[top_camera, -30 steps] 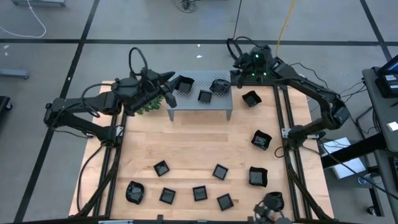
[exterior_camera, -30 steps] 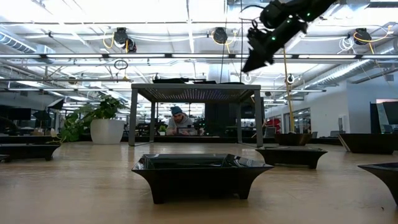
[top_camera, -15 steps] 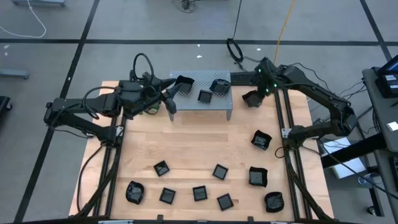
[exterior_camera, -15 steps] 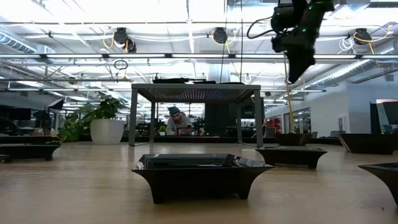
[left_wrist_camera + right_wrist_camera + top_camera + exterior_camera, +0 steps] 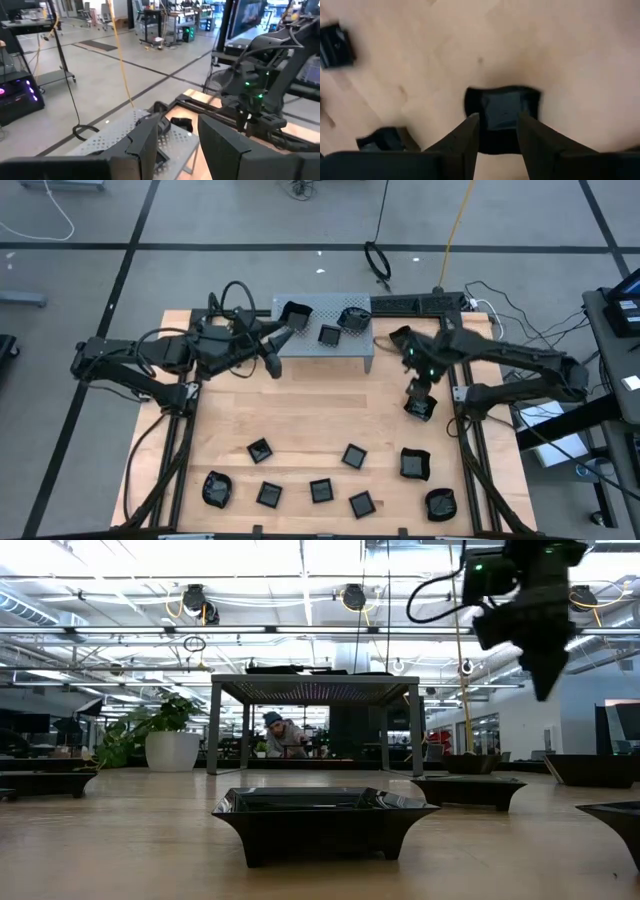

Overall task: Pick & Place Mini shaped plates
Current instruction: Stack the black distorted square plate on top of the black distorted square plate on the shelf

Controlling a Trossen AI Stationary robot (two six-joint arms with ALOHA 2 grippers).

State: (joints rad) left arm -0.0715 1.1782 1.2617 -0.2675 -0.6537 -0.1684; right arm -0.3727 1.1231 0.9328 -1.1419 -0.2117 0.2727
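Observation:
Several mini shaped plates, small glossy black dishes, lie on the wooden table, most along the near edge (image 5: 320,491). Three more (image 5: 330,334) sit on top of the grey perforated stand (image 5: 322,352) at the far side. My right gripper (image 5: 415,388) points down, open, above a plate (image 5: 502,112) near the table's right edge, its fingers still well above it. My left gripper (image 5: 278,345) is open and empty, held level at the stand's left end and pointing along the stand top (image 5: 125,135).
One more plate (image 5: 400,336) lies on the table to the right of the stand. A plate (image 5: 320,820) stands close in front of the low camera. The middle of the table (image 5: 320,405) is bare wood. A person sits in the room beyond the table (image 5: 275,732).
My right gripper has swung from above the stand's right end toward the table's near right, come down and tipped to point downward over the plate by the right edge. My left gripper has drifted slightly toward the near edge beside the stand.

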